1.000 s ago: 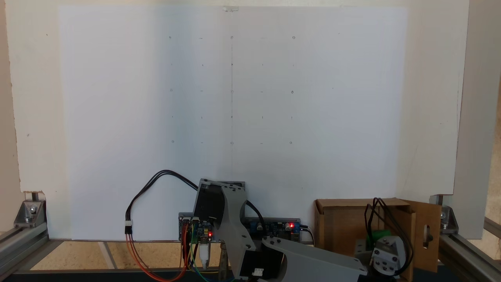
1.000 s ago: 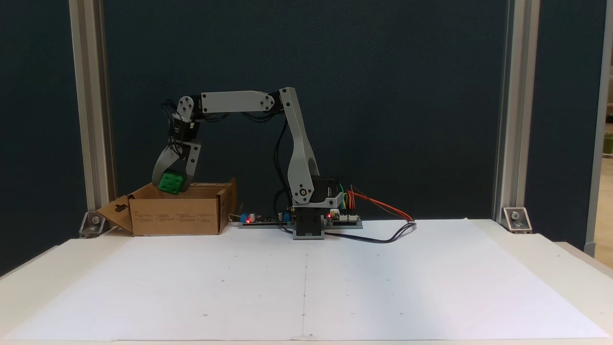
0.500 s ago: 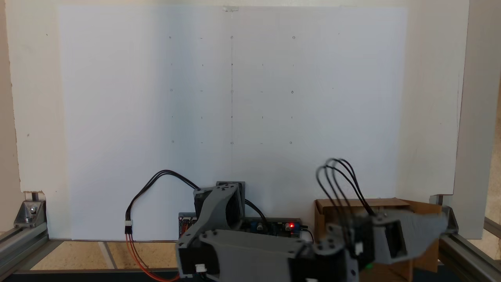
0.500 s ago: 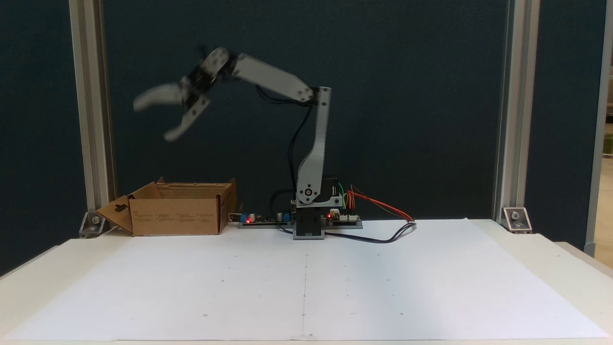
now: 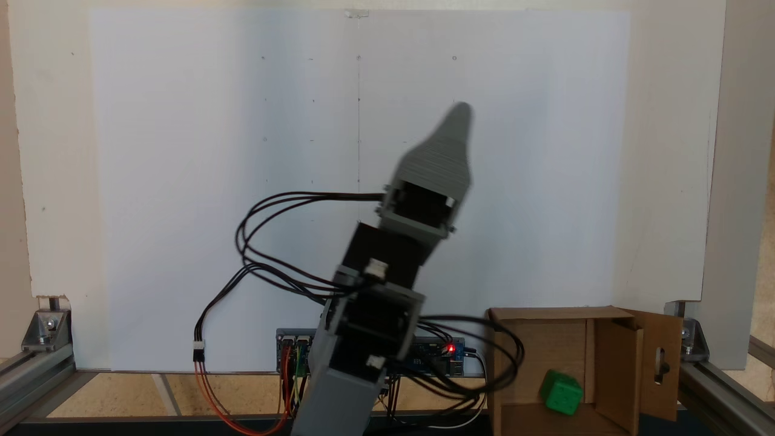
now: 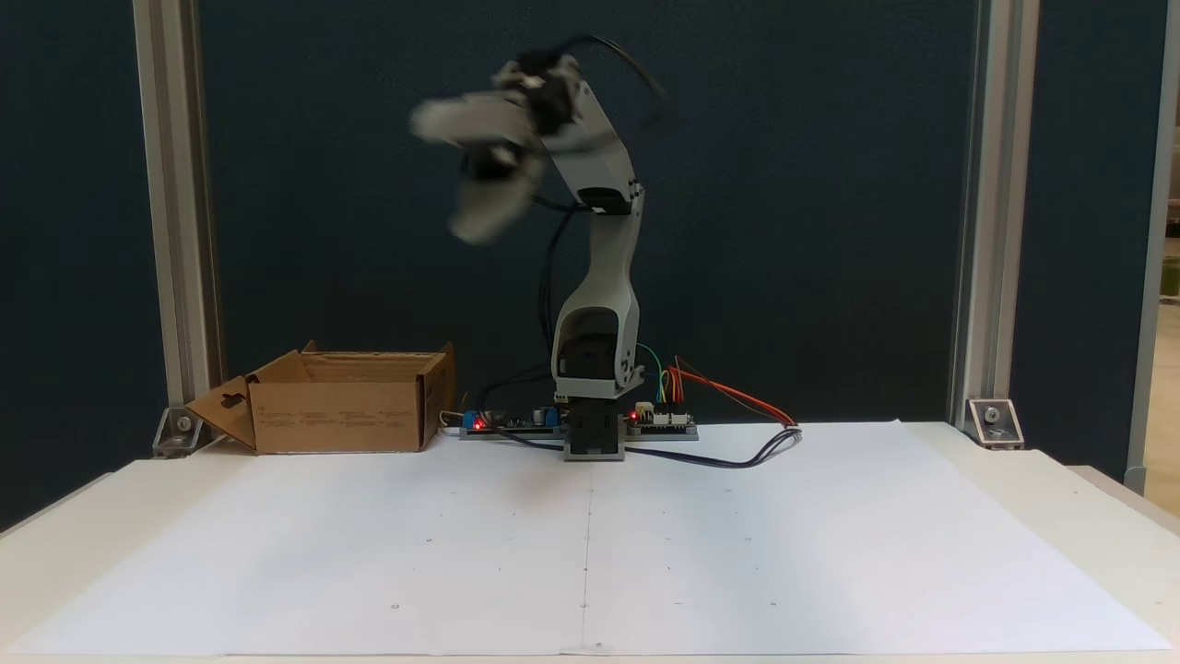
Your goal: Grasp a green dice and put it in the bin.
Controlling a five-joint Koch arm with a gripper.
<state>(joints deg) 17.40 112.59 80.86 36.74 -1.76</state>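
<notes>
Now green dice (image 5: 561,392) lies in bin (image 5: 545,339).

A large white paper sheet (image 6: 590,544) marked with small dots and a centre line covers the pale surface (image 6: 1097,516). Behind it stands a dark blue panel wall (image 6: 811,184), framed by two upright aluminium posts (image 6: 977,212) whose brackets (image 6: 991,421) sit at the sheet's back corners. The light is even.

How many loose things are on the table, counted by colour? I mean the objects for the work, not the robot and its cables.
Green: 1, the green dice, lying inside the box.
Brown: 1, the cardboard bin, standing open beside the arm's base.
Total: 2
</notes>
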